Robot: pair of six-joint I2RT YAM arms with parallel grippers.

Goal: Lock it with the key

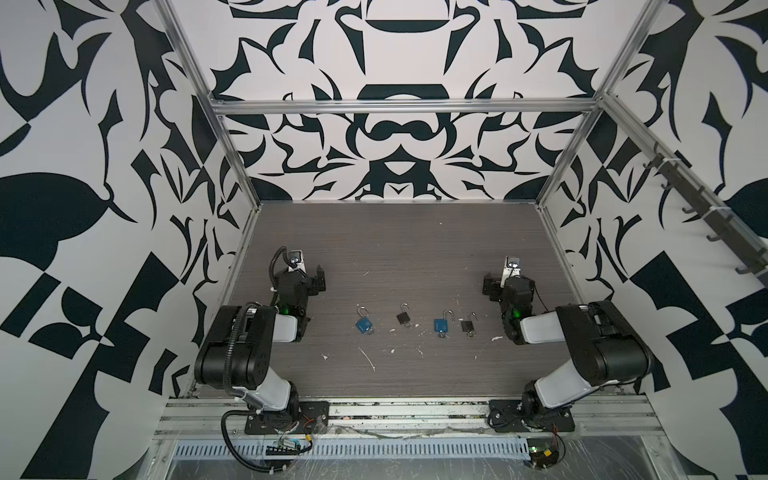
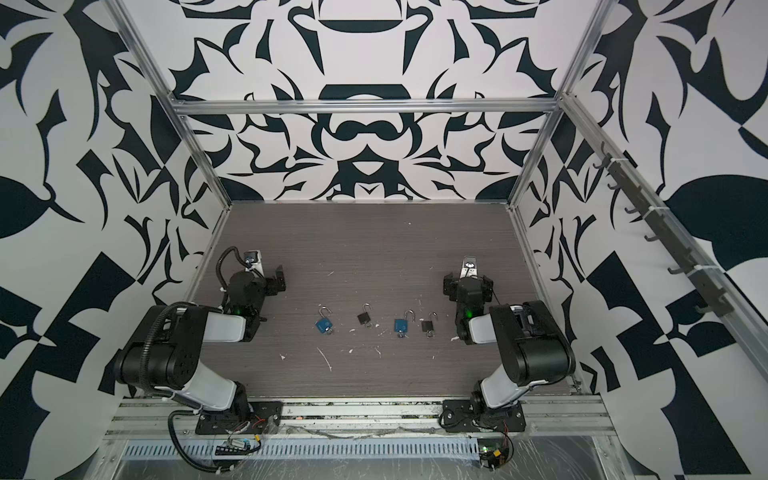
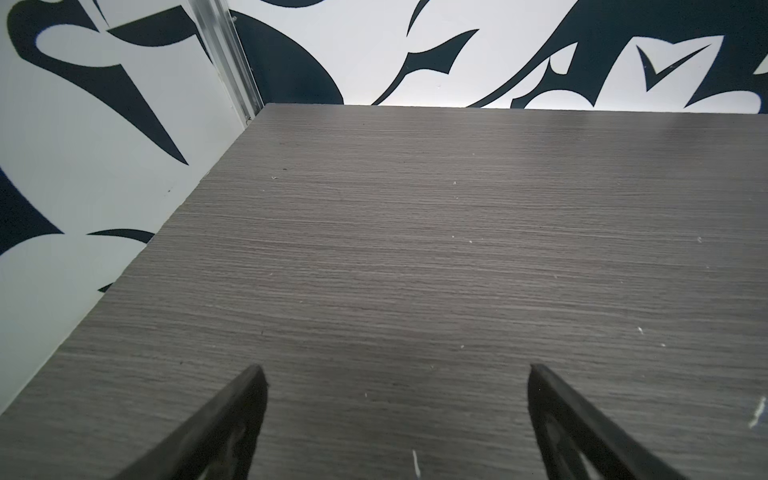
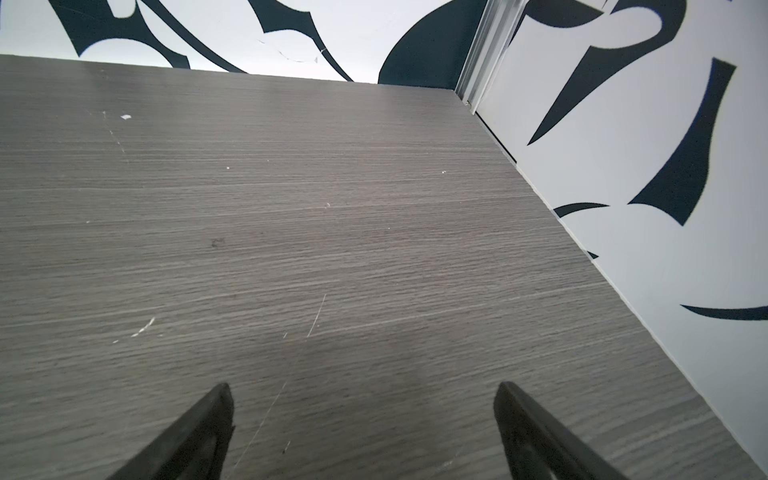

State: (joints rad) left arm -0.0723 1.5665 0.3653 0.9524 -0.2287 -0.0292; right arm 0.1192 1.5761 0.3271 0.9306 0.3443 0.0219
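Behind both claws, toward the arm bases, four padlocks lie in one row on the surface [image 1: 395, 249]. Counting from the side of the left claw [image 3: 395, 368], they are the left blue padlock [image 1: 364, 323], the left black padlock [image 1: 402, 318], the right blue padlock [image 1: 441, 325] and the right black padlock [image 1: 467, 325]. This last one is nearest to the right claw [image 4: 362, 385].

Each shackle looks swung open and points toward the back wall, the same way as the claws point. A small key [image 1: 370, 331] seems to sit in the opposite end of the left blue padlock, and the others look the same. So the long axis of every padlock runs about parallel to the direction of the claws.

Both claws have their jaws spread wide and hold nothing. Both wrist views show only bare surface ahead of the fingertips, with no padlock.

I judge that no step has begun. For the next move each claw must draw backward and turn inward. The right black padlock lies just beside the right arm, while the left blue padlock is further from the left claw. The right arm is therefore nearer to its work.
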